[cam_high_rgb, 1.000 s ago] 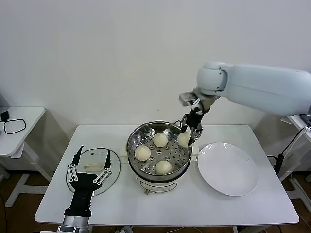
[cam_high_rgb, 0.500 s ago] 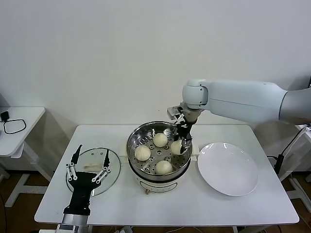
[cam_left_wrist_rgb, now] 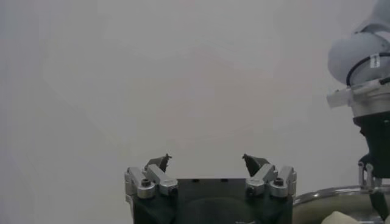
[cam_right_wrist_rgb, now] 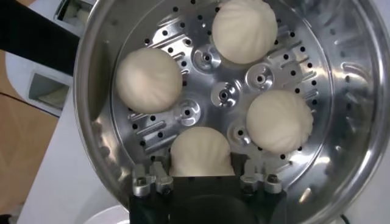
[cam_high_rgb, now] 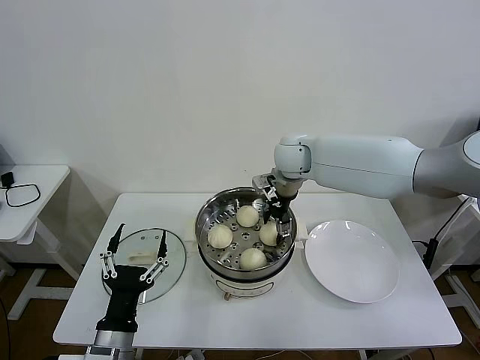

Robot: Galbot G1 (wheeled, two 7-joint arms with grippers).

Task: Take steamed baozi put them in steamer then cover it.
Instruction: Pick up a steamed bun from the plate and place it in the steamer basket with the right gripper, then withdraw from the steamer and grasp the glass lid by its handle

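My right gripper (cam_high_rgb: 277, 225), jaws apart round 4th baozi (cam_right_wrist_rgb: 201, 153) in steamer (cam_high_rgb: 208, 211): lift straight, don't nudge it.

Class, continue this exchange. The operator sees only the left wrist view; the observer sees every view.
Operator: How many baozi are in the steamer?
Observer: Four baozi lie on the steamer's perforated tray.
Operator: Where is the cover?
Observer: The cover lies flat on the table, left of the steamer, at the left gripper.
Operator: What's right of the steamer?
Observer: A white plate.
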